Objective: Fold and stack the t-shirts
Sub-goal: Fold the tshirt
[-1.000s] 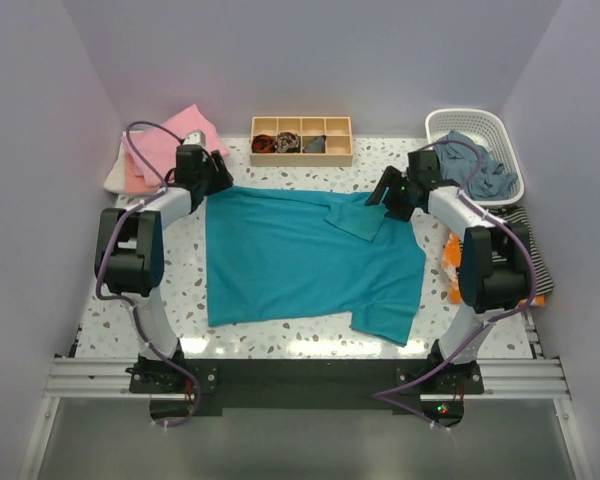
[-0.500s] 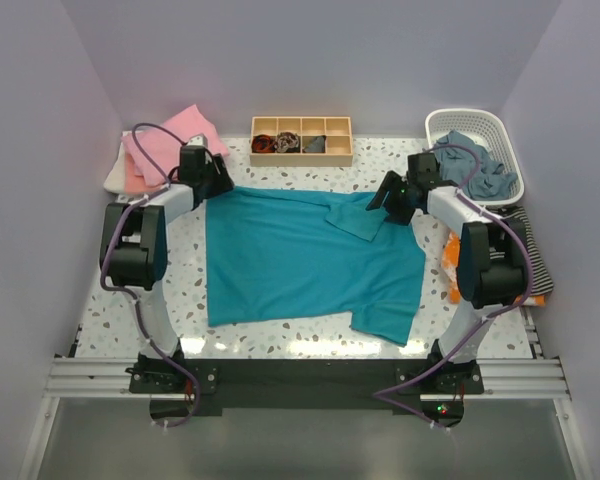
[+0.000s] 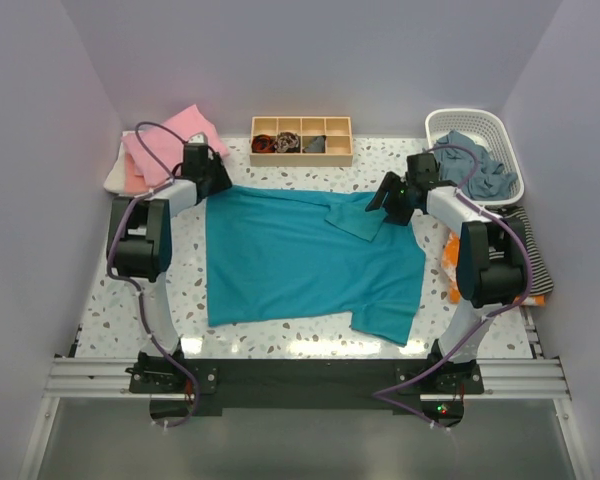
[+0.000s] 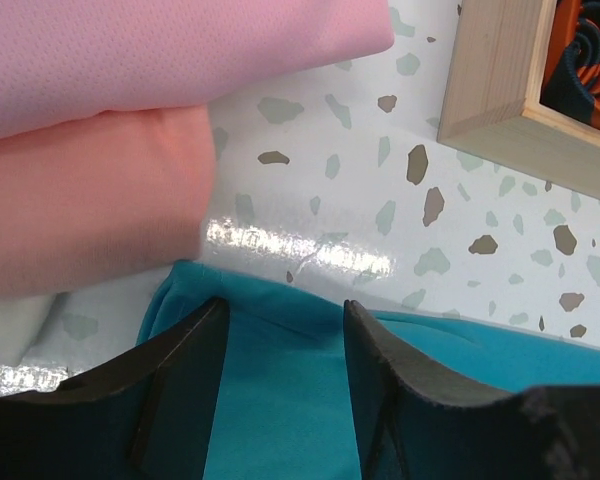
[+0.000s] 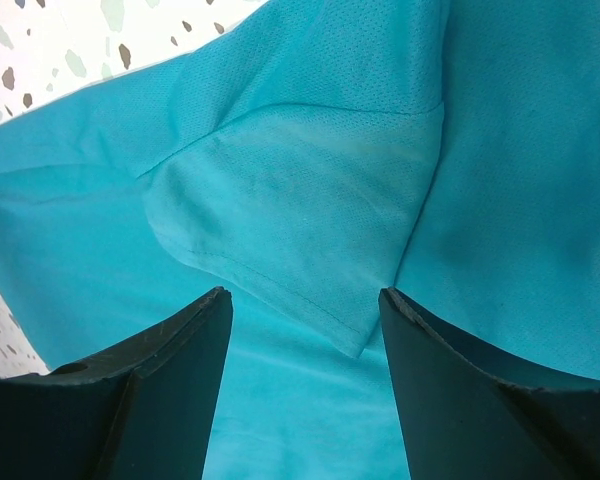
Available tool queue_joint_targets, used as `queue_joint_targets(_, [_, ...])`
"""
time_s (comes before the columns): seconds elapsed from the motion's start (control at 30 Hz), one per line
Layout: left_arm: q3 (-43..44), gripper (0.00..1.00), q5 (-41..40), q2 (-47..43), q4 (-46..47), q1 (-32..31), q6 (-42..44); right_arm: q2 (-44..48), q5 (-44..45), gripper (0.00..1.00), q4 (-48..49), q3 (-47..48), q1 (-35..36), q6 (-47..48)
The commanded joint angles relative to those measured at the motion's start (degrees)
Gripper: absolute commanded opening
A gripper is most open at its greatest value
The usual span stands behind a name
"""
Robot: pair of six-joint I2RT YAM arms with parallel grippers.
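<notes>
A teal t-shirt [image 3: 300,260] lies spread flat across the table, its right sleeve [image 5: 300,210] folded inward onto the body. My left gripper [image 3: 218,180] is at the shirt's far left corner; in the left wrist view it [image 4: 283,305] stands open, its fingers straddling the teal cloth edge [image 4: 280,380]. My right gripper [image 3: 378,200] hovers over the folded sleeve, open [image 5: 305,295], gripping nothing. Folded pink [image 4: 130,50], peach [image 4: 80,200] and white [image 4: 10,320] t-shirts are stacked at the far left [image 3: 170,140].
A wooden compartment tray [image 3: 301,140] sits at the back centre, its corner [image 4: 490,90] close to my left gripper. A white basket [image 3: 470,113] holding grey-blue clothing [image 3: 480,170] stands at the back right. Striped cloth [image 3: 528,255] and an orange item [image 3: 452,265] lie along the right edge.
The left arm has crept a little farther toward the back at the shirt's corner and its jaws narrowed slightly. The right gripper has barely shifted. The shirt lies as before.
</notes>
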State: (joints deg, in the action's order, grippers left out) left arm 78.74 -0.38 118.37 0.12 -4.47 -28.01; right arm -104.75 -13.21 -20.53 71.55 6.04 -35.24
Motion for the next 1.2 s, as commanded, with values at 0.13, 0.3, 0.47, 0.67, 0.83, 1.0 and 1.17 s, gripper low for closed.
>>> queue_joint_targets(0.13, [3.3, 0.24, -1.4, 1.7, -2.1, 0.5, -0.9, 0.1, -1.2, 0.64, 0.1, 0.1, -0.2, 1.1])
queue_joint_targets(0.3, [3.4, 0.03, -1.2, 1.5, -2.4, 0.5, -0.6, 1.2, -1.4, 0.61, 0.5, -1.0, -0.1, 1.3])
queue_joint_targets(0.47, [3.3, 0.0, -1.0, 0.2, -2.4, 0.5, -0.3, 3.5, 0.4, 0.59, 0.7, -2.5, -0.2, 0.4])
queue_joint_targets(0.67, [2.1, 0.0, -0.8, -1.7, -2.1, 0.5, -0.2, 3.2, 1.4, 0.59, 0.1, -3.6, -0.4, -0.2])
queue_joint_targets(0.83, [1.7, 0.0, -0.3, -2.1, -1.8, 0.5, -0.2, 1.3, 0.9, 0.53, 1.3, -3.7, -0.3, -0.3])
queue_joint_targets(1.0, [1.0, 0.0, -0.1, -2.5, -1.5, 0.5, -0.2, -0.2, 1.1, 0.46, 3.4, -3.9, -0.3, -0.1])
queue_joint_targets(1.17, [0.7, 0.0, -0.1, -2.6, -1.4, 0.5, -0.1, -1.9, 2.9, 0.47, 1.2, -2.1, -0.4, 0.6])
